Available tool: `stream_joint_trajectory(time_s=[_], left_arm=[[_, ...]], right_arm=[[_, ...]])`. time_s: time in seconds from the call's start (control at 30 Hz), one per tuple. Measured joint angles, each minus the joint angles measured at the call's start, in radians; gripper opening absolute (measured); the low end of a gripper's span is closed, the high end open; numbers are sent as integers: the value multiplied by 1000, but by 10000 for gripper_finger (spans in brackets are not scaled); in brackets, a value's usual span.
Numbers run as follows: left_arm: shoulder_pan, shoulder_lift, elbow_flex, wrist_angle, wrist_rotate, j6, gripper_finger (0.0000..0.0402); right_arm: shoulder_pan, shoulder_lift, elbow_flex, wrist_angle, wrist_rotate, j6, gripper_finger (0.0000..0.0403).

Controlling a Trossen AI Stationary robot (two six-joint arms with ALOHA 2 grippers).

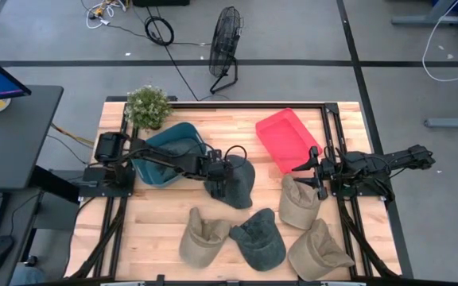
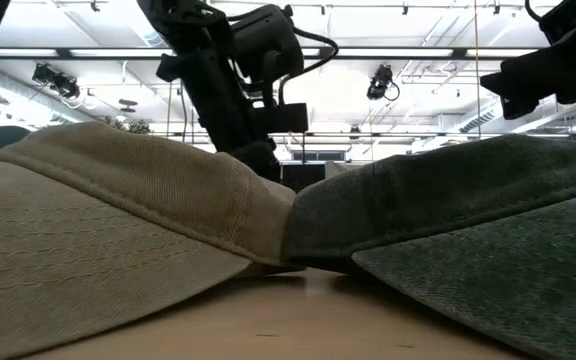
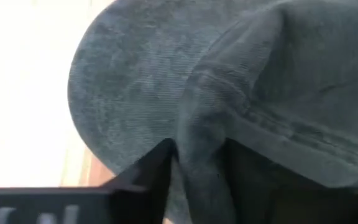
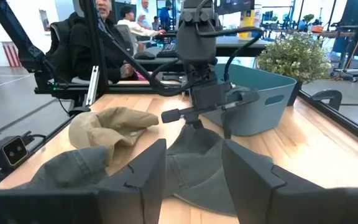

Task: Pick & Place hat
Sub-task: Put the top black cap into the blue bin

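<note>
left gripper closing on a dark hat at mid-table

the left gripper [image 1: 219, 176] is down on the dark hat [image 1: 237, 181] in the middle of the table [image 1: 153, 218], just right of the teal bin [image 1: 169, 152]. in the left wrist view its fingers [image 3: 148, 177] stand either side of a raised fold of the hat's grey cloth [image 3: 204, 143], and the jaws are still closing on it (the hat lies on the wood).

the right gripper [image 1: 315, 163] waits at the right side, between the red tray [image 1: 287, 137] and a tan hat [image 1: 299, 202] just near of it; its jaws stand apart with nothing between them.

three more hats lie along the near edge: a tan one on the left [image 1: 201, 238], a dark one in the middle [image 1: 259, 238], a tan one on the right [image 1: 318, 253]. a potted plant [image 1: 149, 106] stands at the far-left corner, beside the bin.
</note>
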Motion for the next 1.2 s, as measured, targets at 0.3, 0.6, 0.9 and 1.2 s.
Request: stream_joint_trajectory(time_s=[0.3,0.6,0.9,1.2], left_arm=[[-5,-62,96,-96,-4,40,18],[-41,-183,329,-512,-167,125,9],[-70,-339,480,-947,-207,101,9],[30,-465,480,-1209,-188,58,7]], right_arm=[[0,0,0,-34,0,51,159],[0,1,0,-30,0,69,159],[0,2,0,-11,1,67,159],[-3,5,0,22,0,51,159]])
